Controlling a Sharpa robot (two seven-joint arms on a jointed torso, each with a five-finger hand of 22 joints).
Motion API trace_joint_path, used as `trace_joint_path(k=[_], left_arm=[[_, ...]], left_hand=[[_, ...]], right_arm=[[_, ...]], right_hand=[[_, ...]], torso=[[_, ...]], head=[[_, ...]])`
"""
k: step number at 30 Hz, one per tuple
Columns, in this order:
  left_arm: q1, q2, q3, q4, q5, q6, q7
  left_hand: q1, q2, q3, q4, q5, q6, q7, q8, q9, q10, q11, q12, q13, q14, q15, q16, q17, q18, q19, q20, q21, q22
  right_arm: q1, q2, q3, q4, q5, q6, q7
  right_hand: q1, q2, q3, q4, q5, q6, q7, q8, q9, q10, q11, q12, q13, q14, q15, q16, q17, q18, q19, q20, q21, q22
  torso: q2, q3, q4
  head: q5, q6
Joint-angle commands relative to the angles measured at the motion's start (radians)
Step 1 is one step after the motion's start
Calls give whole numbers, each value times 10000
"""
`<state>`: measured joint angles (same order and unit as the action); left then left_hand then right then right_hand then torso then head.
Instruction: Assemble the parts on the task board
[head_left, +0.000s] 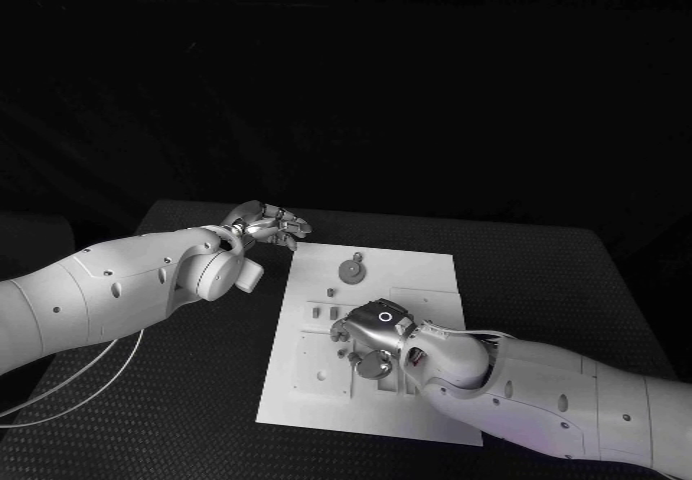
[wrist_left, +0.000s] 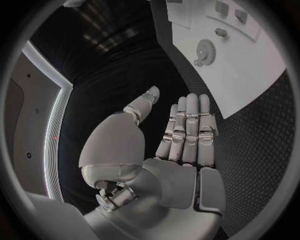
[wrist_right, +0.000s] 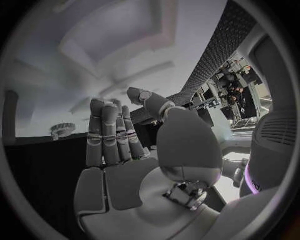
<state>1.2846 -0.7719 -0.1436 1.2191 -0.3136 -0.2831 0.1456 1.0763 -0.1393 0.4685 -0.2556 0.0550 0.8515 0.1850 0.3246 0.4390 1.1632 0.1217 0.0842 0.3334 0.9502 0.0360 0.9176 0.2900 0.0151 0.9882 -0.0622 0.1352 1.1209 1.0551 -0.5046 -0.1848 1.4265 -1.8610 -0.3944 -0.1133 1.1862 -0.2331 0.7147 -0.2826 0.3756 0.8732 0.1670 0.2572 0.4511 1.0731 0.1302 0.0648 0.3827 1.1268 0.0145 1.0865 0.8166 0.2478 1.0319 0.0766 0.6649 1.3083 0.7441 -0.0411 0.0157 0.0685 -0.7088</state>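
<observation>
The white task board (head_left: 421, 278) lies in the middle of the black table. A grey gear-shaped part (head_left: 352, 269) lies flat near the board's far end, with several small parts (head_left: 330, 293) just nearer to me. My right hand (head_left: 378, 335) hovers over the board's middle; in the right wrist view its fingers (wrist_right: 106, 137) are straight with nothing in them, and a gear (wrist_right: 62, 130) shows beyond them on the board (wrist_right: 50, 75). My left hand (head_left: 268, 225) is off the board's far left corner, flat and empty, fingers (wrist_left: 187, 130) straight. The left wrist view shows the gear (wrist_left: 204, 50) on the board (wrist_left: 250, 75).
The board has rectangular recesses (head_left: 320, 365) at its near right. Black table (head_left: 188, 400) surrounds the board on all sides. A white cable (head_left: 87, 385) hangs below my left arm.
</observation>
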Motion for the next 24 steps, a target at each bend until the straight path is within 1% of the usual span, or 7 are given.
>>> trace_joint_path(k=[1, 7, 9, 11, 15, 18, 24], left_arm=[[20, -7, 6, 12, 44, 96, 41], [20, -1, 6, -19, 44, 89, 55], [20, -5, 6, -15, 44, 94, 69], [20, -9, 6, -11, 44, 94, 94], [20, -25, 6, -9, 44, 59, 114], [20, -28, 6, -12, 44, 28, 112], [19, -27, 5, -41, 44, 23, 140]], left_hand=[[5, 76, -62, 13, -35, -87, -11, 16, -9, -68, -18, -59, 15, 28, 9, -59, 11, 3, 65, 5, -53, -12], [8, 76, -61, 12, -35, -89, -10, 17, -9, -69, -18, -59, 16, 28, 9, -62, 14, 4, 65, 5, -55, -12], [9, 77, -61, 12, -35, -89, -10, 17, -9, -69, -18, -59, 16, 28, 9, -63, 16, 3, 66, 6, -56, -13], [9, 75, -61, 13, -35, -89, -10, 17, -9, -69, -18, -59, 17, 28, 9, -64, 17, 3, 66, 6, -57, -13], [5, 71, -64, 14, -36, -88, -10, 18, -9, -69, -18, -59, 17, 28, 10, -65, 18, 2, 66, 7, -58, -13], [4, 69, -65, 15, -36, -88, -10, 20, -9, -68, -18, -58, 18, 28, 10, -66, 20, 2, 67, 7, -59, -13], [3, 63, -67, 16, -36, -84, -11, 23, -8, -65, -19, -55, 20, 30, 10, -67, 24, 2, 69, 7, -62, -13]], right_arm=[[97, -181, -3, 151, 29, 0, -181], [432, -646, 98, 564, 553, -294, -3], [534, -880, 238, 767, 884, -431, 88], [614, -1130, 458, 957, 1317, -468, 190], [884, -1616, 670, 1209, 1834, -336, 357], [1144, -2060, 696, 1359, 2072, -210, 449], [1311, -2733, 695, 1571, 1734, 598, 159]], right_hand=[[29, -50, 29, 13, -5, -55, 6, -2, -13, -15, -4, 36, 11, -86, 24, 51, -16, 140, -86, 2, 38, 237], [88, 10, 63, 35, -7, 7, 25, 70, -3, 59, -32, 90, -21, -81, -1, 161, -56, 140, -63, 7, 121, 234], [80, 30, 58, 58, -8, 15, 17, 98, -5, 178, -75, 152, -17, -48, -44, 237, -85, 140, -28, -4, 182, 232], [36, 51, 32, 91, -11, 11, 14, 122, -11, 302, -121, 211, -13, 19, -89, 333, -115, 140, 31, -31, 260, 231], [-172, -32, -76, 264, -16, -26, 50, 141, -29, 504, -191, 301, -2, 137, -160, 465, -179, 140, 142, -82, 381, 224], [-531, -226, -282, 466, -27, -97, 30, 134, -52, 544, -210, 307, -17, 143, -177, 503, -249, 140, 143, -93, 420, 214], [-1094, -417, -1133, 573, -50, -545, -194, 6, -135, 276, -105, 138, -120, -55, -66, 545, -384, 140, -54, -85, 422, 204]], torso=[[1, 0, -1], [-7, 4, -12], [-5, 7, -12], [-1, 7, -12], [-7, 7, -24], [-5, 6, -27], [-11, -3, -23]], head=[[-12, 25], [-57, 108], [-78, 141], [-105, 175], [-120, 228], [-146, 258], [-209, 286]])
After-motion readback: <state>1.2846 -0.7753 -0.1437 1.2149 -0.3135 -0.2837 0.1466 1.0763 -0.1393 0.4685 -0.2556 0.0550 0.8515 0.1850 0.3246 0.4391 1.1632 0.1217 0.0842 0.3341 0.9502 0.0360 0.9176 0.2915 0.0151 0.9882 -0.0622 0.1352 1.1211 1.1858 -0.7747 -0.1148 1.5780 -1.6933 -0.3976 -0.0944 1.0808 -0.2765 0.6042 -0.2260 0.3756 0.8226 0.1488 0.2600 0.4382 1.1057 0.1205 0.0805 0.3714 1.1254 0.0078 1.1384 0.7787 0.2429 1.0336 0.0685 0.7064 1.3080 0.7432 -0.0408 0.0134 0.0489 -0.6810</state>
